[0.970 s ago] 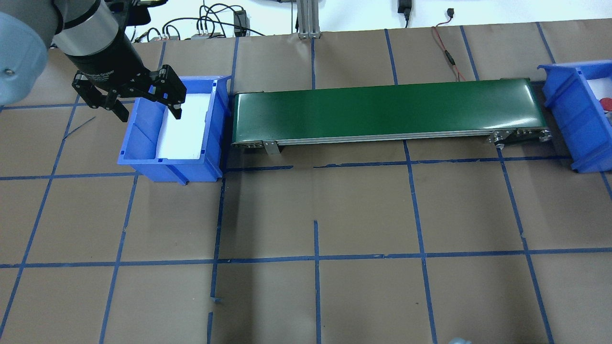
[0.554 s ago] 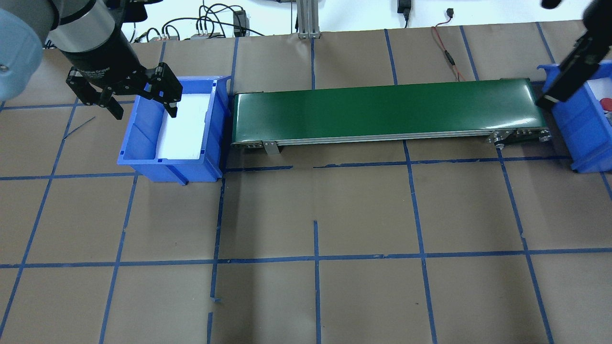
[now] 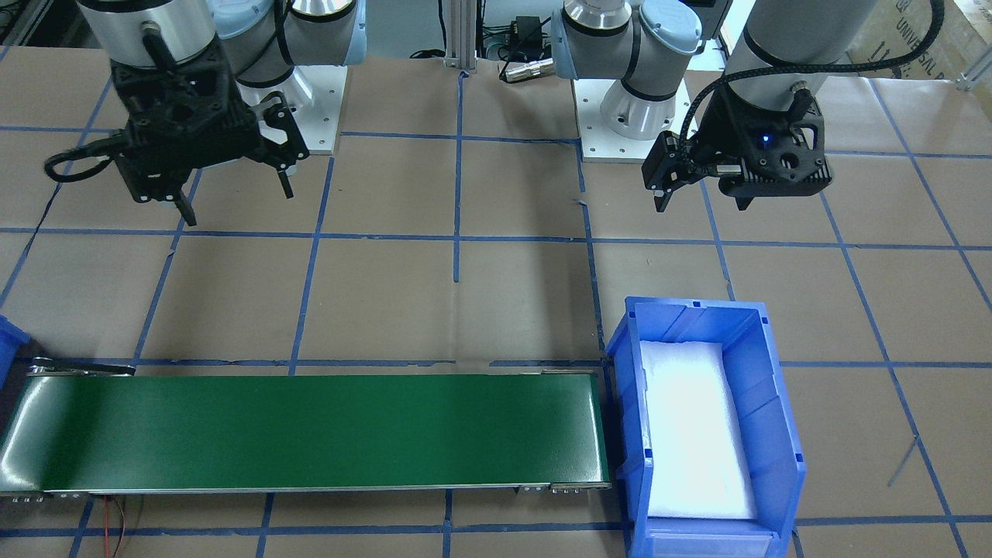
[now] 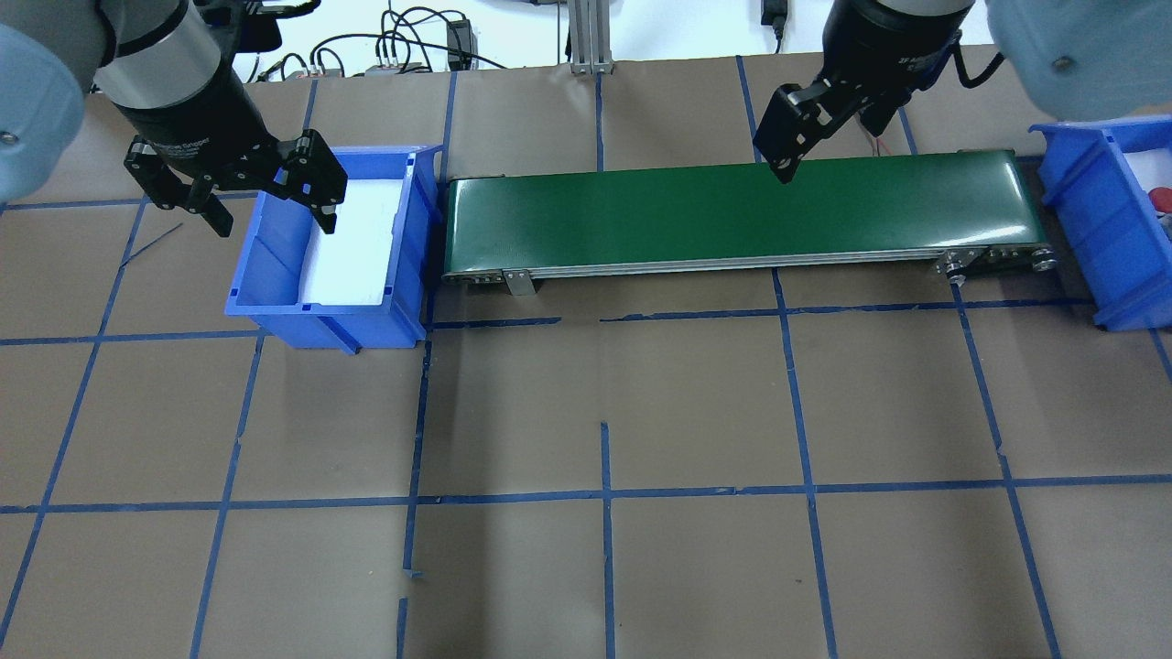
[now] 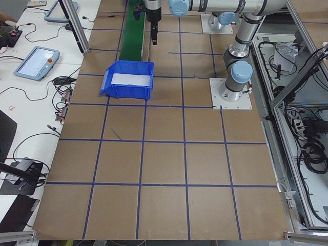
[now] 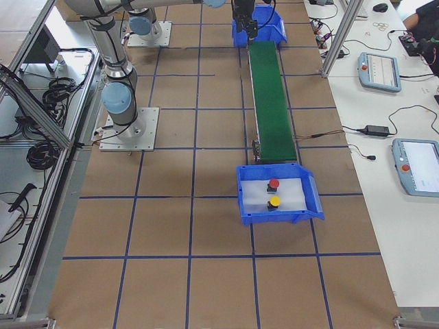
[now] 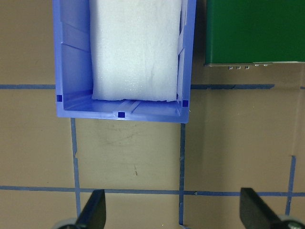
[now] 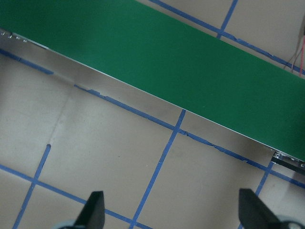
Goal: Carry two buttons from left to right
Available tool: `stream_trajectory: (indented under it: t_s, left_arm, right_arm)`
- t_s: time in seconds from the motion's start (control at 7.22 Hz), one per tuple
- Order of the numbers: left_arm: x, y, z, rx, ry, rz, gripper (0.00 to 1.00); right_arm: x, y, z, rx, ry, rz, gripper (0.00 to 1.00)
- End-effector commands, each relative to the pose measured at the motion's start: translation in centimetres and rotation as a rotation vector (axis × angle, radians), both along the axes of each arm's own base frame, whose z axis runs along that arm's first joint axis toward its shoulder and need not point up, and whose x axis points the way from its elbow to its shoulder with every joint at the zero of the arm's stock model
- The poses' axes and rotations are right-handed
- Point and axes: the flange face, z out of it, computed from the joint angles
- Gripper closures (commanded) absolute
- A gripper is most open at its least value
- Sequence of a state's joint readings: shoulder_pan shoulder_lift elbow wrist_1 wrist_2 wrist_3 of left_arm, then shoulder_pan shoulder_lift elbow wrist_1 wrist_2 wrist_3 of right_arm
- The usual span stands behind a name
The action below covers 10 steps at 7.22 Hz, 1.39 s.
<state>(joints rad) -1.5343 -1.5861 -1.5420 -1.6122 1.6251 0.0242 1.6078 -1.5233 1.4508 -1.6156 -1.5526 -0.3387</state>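
Note:
The red button [image 6: 274, 184] and the yellow button [image 6: 274, 201] stand on white foam in the right blue bin [image 6: 245, 199]. In the overhead view only the red cap [image 4: 1162, 197] shows, at the frame edge. My left gripper [image 4: 275, 220] is open and empty, hovering over the near-left wall of the left blue bin [image 4: 275, 270]; its wrist view shows both fingertips [image 7: 93, 210] wide apart above the paper. My right gripper [image 4: 824, 137] is open and empty, high over the belt's far edge; it also shows in the front view [image 3: 236, 200].
A green conveyor belt [image 4: 732, 210] runs between the two bins and carries nothing. The left bin [image 3: 763, 403] holds only white foam. Brown paper with a blue tape grid covers the table. Cables lie along the far edge [image 4: 412, 46].
My right arm, out of view at first, came in over the right bin and swung left to above the belt. My left gripper shifted slightly and stays open.

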Motion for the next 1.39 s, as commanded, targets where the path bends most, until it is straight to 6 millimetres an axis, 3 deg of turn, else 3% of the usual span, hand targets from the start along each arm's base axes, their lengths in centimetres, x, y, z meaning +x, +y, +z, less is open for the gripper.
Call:
stream_trajectory:
  t_s: [0.0, 0.28, 0.42, 0.55, 1.25]
  left_arm:
    - [0.0, 0.1, -0.1, 0.001, -0.002, 0.0, 0.0]
    - [0.0, 0.1, -0.1, 0.004, -0.002, 0.001, 0.0]
    - [0.0, 0.1, -0.3, 0.007, -0.002, 0.001, 0.0]
    - [0.0, 0.1, -0.2, 0.006, -0.002, 0.001, 0.0]
    - [0.1, 0.1, -0.3, 0.007, 0.001, 0.009, 0.0]
  right_arm:
    - [-3.0, -0.5, -0.4, -0.003, -0.068, -0.108, 0.0]
    - [-2.5, 0.2, -0.3, 0.036, -0.089, -0.288, 0.0]
    - [-1.0, 0.9, -0.6, 0.069, -0.099, -0.368, 0.0]
    - [0.4, 1.5, -0.9, 0.093, -0.082, -0.355, 0.0]
    - [0.4, 0.9, -0.6, 0.061, -0.091, -0.331, 0.0]
